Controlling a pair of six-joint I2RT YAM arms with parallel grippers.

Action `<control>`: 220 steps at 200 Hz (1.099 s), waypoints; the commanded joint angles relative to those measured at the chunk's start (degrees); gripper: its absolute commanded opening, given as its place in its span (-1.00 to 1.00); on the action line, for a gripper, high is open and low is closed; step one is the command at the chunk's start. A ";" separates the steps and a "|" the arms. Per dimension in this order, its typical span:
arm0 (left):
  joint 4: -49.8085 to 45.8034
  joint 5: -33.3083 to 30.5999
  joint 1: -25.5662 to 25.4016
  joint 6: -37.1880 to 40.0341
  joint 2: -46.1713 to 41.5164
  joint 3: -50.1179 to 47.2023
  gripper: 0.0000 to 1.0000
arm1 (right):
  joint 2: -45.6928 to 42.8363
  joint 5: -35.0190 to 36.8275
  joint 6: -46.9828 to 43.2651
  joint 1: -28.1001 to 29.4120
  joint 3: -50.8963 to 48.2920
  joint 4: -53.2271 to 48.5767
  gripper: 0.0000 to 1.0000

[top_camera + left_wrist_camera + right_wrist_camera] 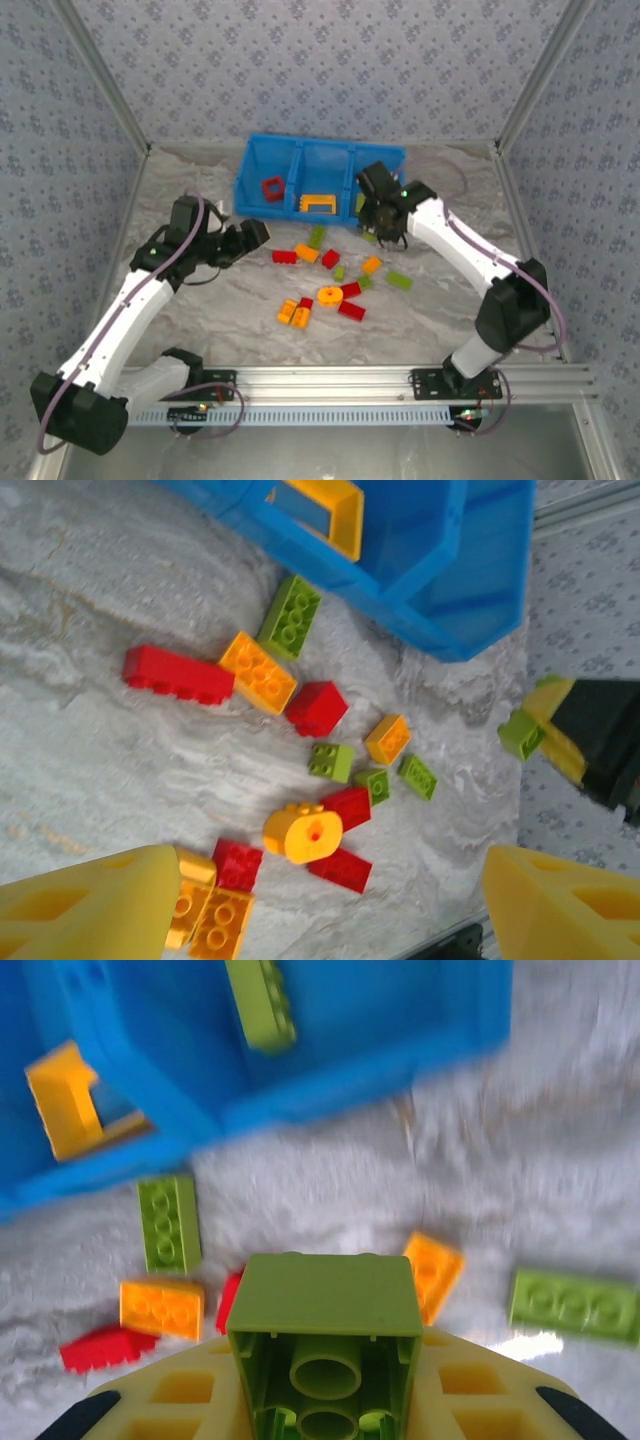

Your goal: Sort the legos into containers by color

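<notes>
My right gripper (325, 1370) is shut on a lime green lego (320, 1300), its hollow underside facing the wrist camera. It hangs just in front of the blue bin's (300, 142) right compartment, seen from above at the right gripper (388, 230). A red frame lego (272, 188) lies in the left compartment, a yellow frame lego (319, 204) in the middle one, a green lego (262, 1002) in the right one. Several loose red, orange and green legos (330, 280) lie on the table, among them a round yellow one (303, 832). My left gripper (252, 234) stands open at the pile's left.
The patterned enclosure walls (90, 180) close in both sides and the back. An aluminium rail (330, 380) runs along the near edge. Bare marbled table (90, 760) lies left of the pile.
</notes>
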 commanded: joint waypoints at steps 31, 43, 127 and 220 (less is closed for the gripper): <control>5.43 0.92 0.30 -0.25 4.85 5.80 0.60 | 21.84 4.82 -14.70 -7.67 20.42 -4.16 -0.40; 5.38 0.93 0.30 -0.05 5.26 6.27 0.60 | 26.41 4.55 -15.61 -8.68 25.04 -5.33 -0.40; -1.69 -2.68 0.30 1.89 8.55 7.50 0.58 | 39.88 1.67 -15.56 -10.61 37.35 -10.14 -0.19; -4.49 -5.31 0.39 -7.84 13.44 7.67 0.45 | 34.95 1.31 -15.71 -10.32 38.97 -11.84 0.02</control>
